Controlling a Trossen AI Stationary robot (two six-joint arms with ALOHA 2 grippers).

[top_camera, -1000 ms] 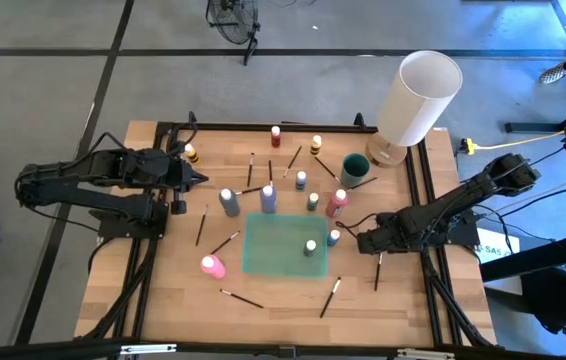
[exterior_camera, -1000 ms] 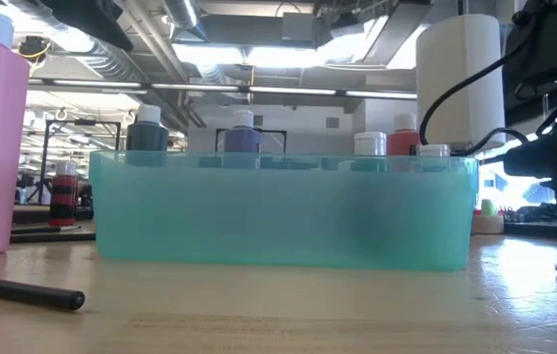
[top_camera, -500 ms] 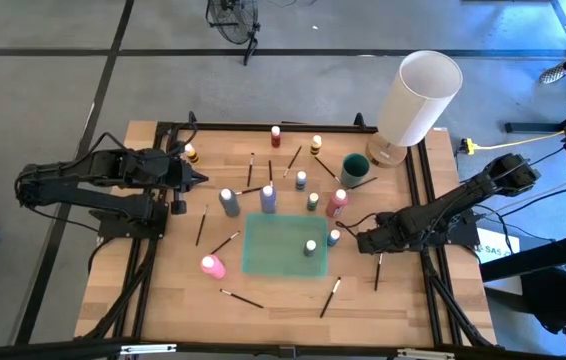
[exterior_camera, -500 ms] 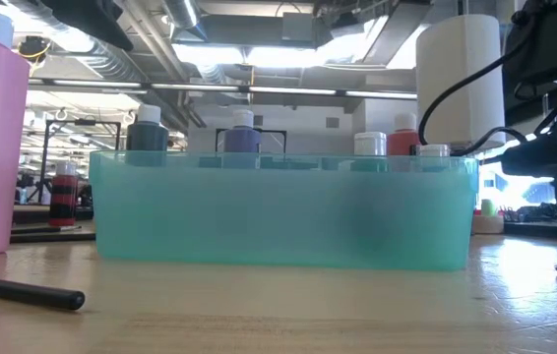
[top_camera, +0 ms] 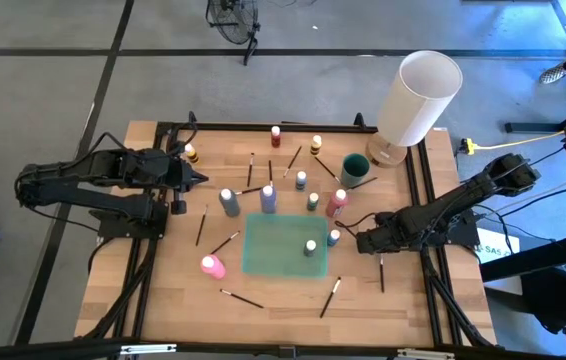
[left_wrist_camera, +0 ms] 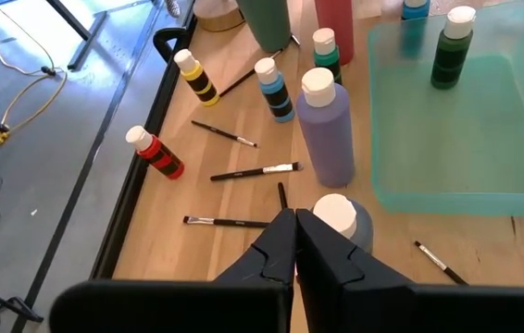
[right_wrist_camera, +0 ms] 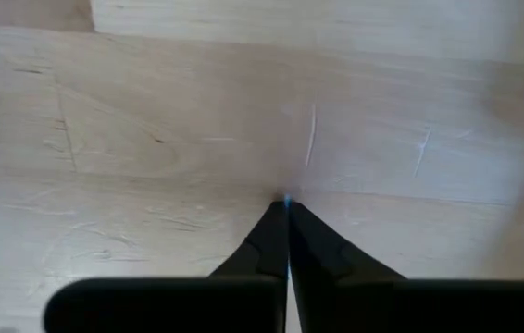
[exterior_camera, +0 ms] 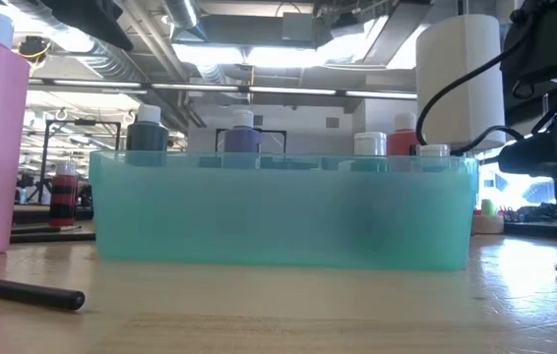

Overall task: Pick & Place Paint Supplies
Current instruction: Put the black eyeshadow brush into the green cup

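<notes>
Grey concrete floor (top_camera: pixel 53 90) crossed by dark seam lines around light wooden table (top_camera: pixel 163 300); yellow cable (top_camera: pixel 508 145) trailing beside it. Overhead, silver ceiling ducts (exterior_camera: pixel 111 64) and bright strip lights (exterior_camera: pixel 259 54).

Bright, even overhead light
Ceiling strip lights (exterior_camera: pixel 259 54) glare in the low view; the teal tray (exterior_camera: pixel 283 211) is soft-focused; the desk (right_wrist_camera: pixel 197 111) carries faint shadows.

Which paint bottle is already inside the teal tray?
Only the small dark green bottle with a white cap, standing upright near the translucent teal plastic tray's right edge. Every other bottle stands outside on the wooden table.
</notes>
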